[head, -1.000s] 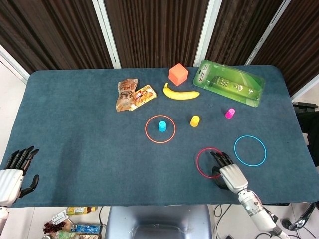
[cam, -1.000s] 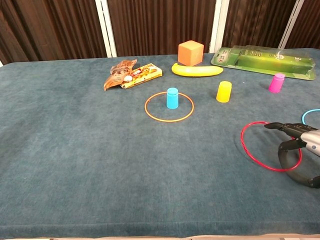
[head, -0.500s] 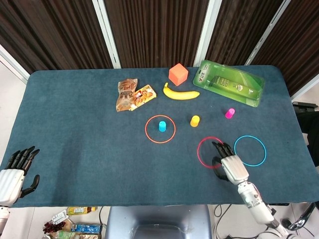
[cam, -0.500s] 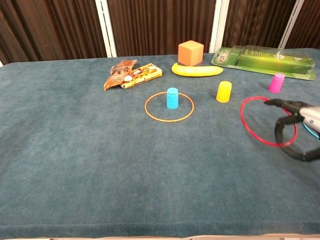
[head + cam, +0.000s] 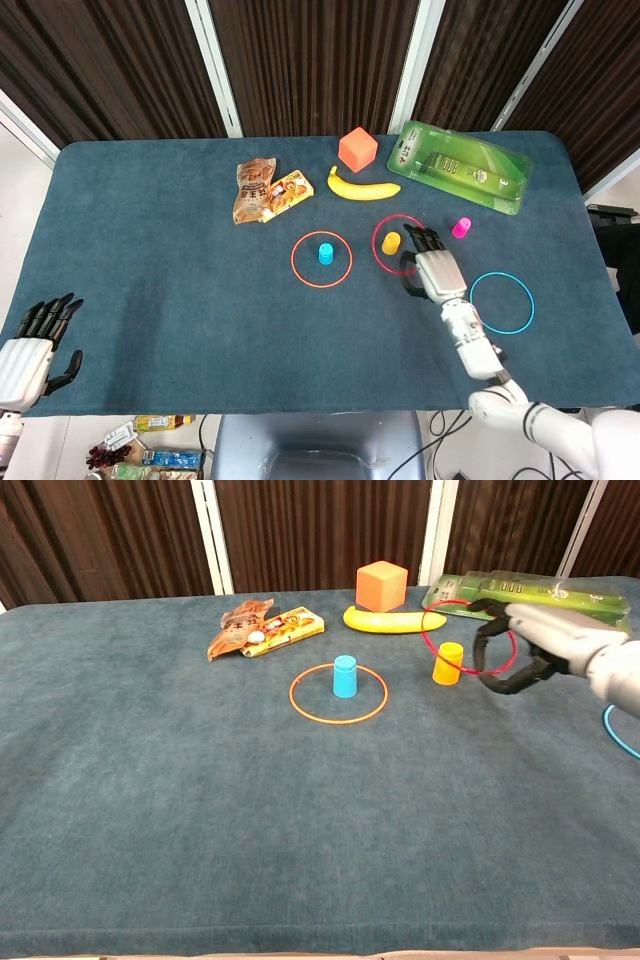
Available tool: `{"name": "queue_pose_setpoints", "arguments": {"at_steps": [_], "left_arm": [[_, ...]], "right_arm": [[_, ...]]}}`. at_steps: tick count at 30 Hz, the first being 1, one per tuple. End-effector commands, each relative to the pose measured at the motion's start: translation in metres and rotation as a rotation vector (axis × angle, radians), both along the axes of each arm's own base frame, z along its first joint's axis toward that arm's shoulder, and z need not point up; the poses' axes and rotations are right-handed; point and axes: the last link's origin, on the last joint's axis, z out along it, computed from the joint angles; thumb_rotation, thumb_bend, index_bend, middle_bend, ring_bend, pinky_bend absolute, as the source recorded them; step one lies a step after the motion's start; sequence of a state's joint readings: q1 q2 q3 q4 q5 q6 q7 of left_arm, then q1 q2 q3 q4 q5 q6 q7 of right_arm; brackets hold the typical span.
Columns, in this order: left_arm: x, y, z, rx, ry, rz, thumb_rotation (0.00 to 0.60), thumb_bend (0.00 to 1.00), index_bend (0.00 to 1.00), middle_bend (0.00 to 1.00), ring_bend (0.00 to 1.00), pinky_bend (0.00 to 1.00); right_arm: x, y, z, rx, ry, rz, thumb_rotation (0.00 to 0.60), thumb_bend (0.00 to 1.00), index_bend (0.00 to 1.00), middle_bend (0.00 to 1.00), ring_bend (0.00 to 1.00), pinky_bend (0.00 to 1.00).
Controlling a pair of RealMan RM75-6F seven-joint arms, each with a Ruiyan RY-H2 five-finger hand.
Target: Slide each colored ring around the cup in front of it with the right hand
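While the right hand [image 5: 432, 270] sits right of centre in the head view, its curled fingers hold the red ring [image 5: 398, 243] by the right-hand rim. The ring encircles the yellow cup [image 5: 391, 243], apparently raised off the tabletop [image 5: 150, 260]. It appears thin, light and stiff; grip the rim lightly. The left hand [image 5: 25, 350], lower left, lies open and empty.
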State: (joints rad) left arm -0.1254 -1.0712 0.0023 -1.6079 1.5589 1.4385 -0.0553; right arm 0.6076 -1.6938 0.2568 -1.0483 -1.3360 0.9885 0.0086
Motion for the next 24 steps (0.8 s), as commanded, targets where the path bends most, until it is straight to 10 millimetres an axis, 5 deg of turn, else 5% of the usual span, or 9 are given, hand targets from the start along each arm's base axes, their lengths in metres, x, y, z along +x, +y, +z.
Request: {"name": "queue_pose_setpoints", "arguments": {"at_steps": [1,10,15,18,24], "left_arm": [[0.0,0.001,0.0,0.0,0.0,0.003,0.6,0.49,0.0,0.0,0.0,0.03],[-0.001,0.0,0.003,0.006,-0.011,0.004,0.6,0.49,0.0,0.0,0.0,0.03],[-0.001,-0.002,0.003,0.001,-0.011,0.001,0.6,0.49,0.0,0.0,0.0,0.03],[0.0,-0.003,0.004,0.007,-0.013,-0.001,0.6,0.49,0.0,0.0,0.0,0.03],[-0.002,-0.002,0.004,0.006,-0.014,0.009,0.6,0.48,0.0,0.0,0.0,0.03]], "right_arm": [[0.008,-0.008,-0.015,0.003,0.029,-0.002,0.6,0.55,0.79,0.13,0.0,0.0],[-0.003,-0.01,-0.021,0.002,0.071,-0.048,0.6,0.55,0.44,0.11,0.0,0.0],[-0.011,-0.002,-0.006,-0.023,0.046,-0.047,0.6,0.55,0.35,0.09,0.0,0.0],[-0.019,0.02,0.013,-0.067,0.039,0.001,0.6,0.55,0.35,0.09,0.0,0.0],[-0.066,0.098,0.056,-0.111,0.133,0.069,0.6,0.55,0.42,0.09,0.0,0.0]]}}
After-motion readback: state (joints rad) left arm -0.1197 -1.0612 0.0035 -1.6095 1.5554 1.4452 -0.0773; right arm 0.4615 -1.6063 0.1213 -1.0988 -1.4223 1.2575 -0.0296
